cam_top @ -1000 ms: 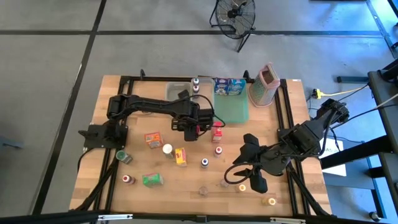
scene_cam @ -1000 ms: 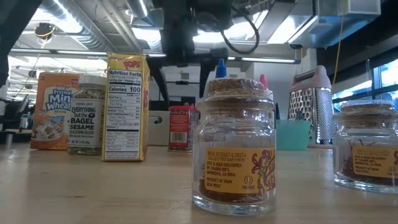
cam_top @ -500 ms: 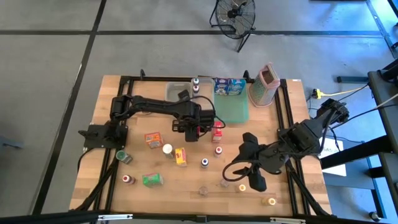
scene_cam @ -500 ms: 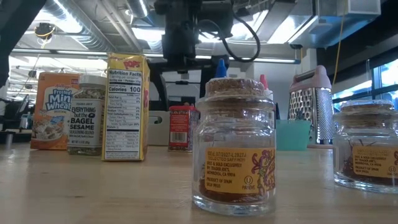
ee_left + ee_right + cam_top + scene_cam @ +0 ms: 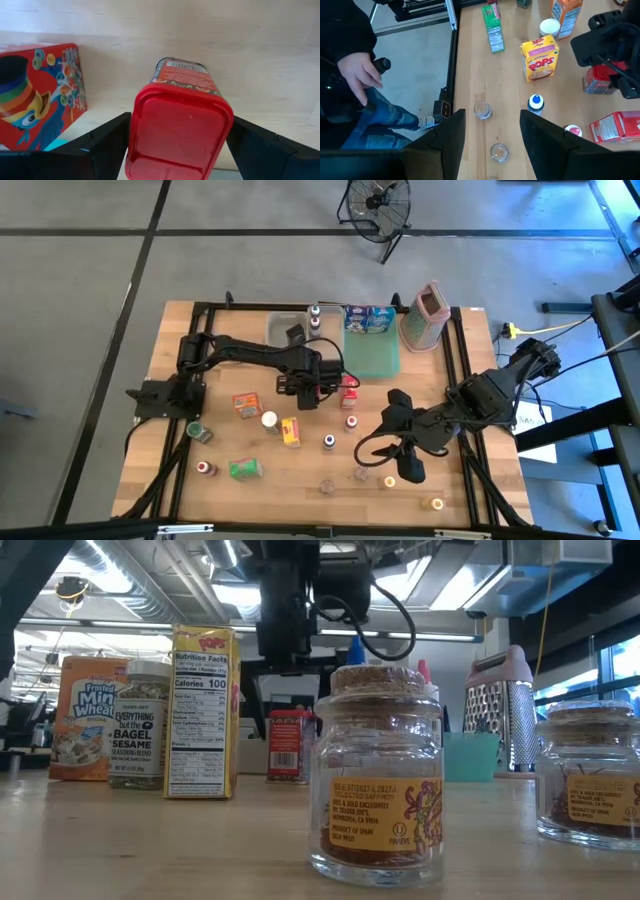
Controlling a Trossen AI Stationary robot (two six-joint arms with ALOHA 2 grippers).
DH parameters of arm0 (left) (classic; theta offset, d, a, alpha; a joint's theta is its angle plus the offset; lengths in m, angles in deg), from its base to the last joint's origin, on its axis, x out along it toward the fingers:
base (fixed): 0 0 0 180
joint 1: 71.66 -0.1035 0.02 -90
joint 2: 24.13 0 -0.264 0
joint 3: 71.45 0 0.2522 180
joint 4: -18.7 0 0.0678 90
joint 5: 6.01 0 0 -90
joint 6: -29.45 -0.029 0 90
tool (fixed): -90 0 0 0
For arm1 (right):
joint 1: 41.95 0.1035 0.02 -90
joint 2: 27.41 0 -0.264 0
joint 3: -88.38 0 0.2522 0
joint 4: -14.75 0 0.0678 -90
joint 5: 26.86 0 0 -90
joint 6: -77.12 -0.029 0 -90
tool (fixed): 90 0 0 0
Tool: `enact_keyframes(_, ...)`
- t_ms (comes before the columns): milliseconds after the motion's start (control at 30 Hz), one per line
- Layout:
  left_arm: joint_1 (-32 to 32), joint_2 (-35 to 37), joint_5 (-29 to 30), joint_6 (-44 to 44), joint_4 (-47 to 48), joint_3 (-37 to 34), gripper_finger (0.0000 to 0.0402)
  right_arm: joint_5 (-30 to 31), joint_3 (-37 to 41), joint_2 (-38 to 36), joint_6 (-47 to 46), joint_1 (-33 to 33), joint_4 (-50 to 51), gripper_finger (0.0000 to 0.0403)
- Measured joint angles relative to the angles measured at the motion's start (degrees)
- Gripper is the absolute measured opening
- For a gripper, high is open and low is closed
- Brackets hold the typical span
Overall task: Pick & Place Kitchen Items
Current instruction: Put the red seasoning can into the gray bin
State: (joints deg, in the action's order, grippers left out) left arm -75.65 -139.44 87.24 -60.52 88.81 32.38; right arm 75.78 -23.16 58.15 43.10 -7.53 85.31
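Observation:
My left gripper (image 5: 178, 152) points straight down, open, over a small red tin with a red lid (image 5: 182, 117). One finger stands on either side of the lid, and I see no touch. The tin stands upright on the table (image 5: 290, 745), hidden under the gripper (image 5: 306, 387) in the high view. A red cereal box (image 5: 37, 95) stands beside it. My right gripper (image 5: 392, 450) hangs open above the table's right half, with nothing between its fingers (image 5: 492, 145).
A yellow Pops box (image 5: 290, 431), an orange cereal box (image 5: 245, 402), a seasoning jar (image 5: 269, 421), a green box (image 5: 244, 469) and small glass jars (image 5: 385, 775) stand about. At the far edge are a green tray (image 5: 372, 352), a clear tub (image 5: 285, 328) and a grater (image 5: 427, 315). A person (image 5: 350, 75) stands off the table.
My left gripper has come straight down toward the red tin, still open and pointing down.

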Motion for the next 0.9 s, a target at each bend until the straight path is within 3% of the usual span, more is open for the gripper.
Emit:
enact_keyframes(433,-0.05,0.0,-0.59,1.98,-1.7,-0.6,0.0302,0.02,0.0,0.0,0.0,-0.26,0.0,0.019)
enact_keyframes(900,-0.24,0.0,-2.28,4.49,-1.8,-0.6,0.0235,0.2,0.0,0.0,0.01,-2.27,0.0,0.019)
